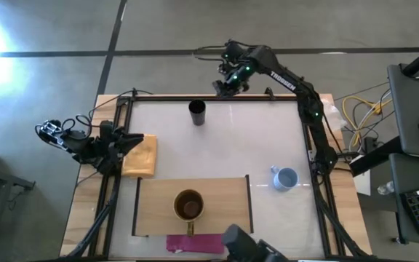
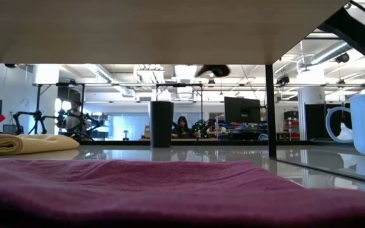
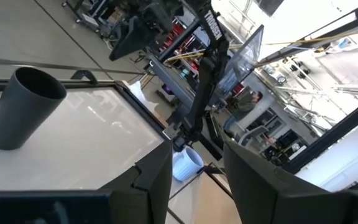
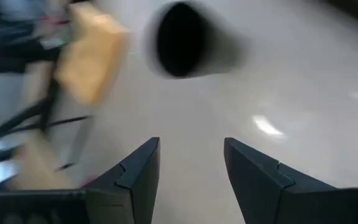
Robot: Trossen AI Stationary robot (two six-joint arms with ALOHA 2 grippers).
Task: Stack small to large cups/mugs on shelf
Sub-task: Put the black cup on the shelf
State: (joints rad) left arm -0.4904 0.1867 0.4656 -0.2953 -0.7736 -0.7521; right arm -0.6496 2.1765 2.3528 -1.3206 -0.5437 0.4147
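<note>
Hovering right tool (image 1: 224, 86) | fingers apart | near black cup (image 1: 197, 113)

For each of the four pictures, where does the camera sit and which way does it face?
High view: above, facing down; shelf, both arms.
Low view: tabletop height, facing the room; magenta cloth, no arm clearly seen.
Left wrist view: on the left arm, across the table; own fingers, right arm behind.
Right wrist view: on the right arm, facing down; own fingers.
All four show the black cup.

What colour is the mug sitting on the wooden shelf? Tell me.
Brown mug, clearest in the high view.
</note>
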